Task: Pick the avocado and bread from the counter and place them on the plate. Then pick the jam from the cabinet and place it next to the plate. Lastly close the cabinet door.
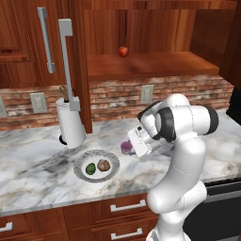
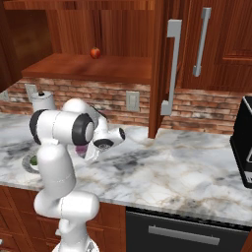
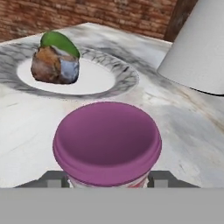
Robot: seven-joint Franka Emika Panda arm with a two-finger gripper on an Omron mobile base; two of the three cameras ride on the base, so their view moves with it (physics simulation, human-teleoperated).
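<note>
Nearest us, the jam (image 3: 106, 142) sits between the gripper (image 3: 107, 177) fingers, seemingly gripped, low over the counter (image 1: 37, 160) beside the plate (image 1: 113, 170). Avocado (image 1: 90, 169) and bread (image 1: 103, 165) are plated. We judge release and closing the cabinet door (image 1: 69, 66) remain.

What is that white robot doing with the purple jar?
The white robot arm's gripper is closed around the small lilac jam jar with the purple lid, low over the marble counter beside the round white plate with the speckled rim. The dark-green avocado and the brown bread already sit on the plate. The reddish-brown cabinet door is open.
</note>
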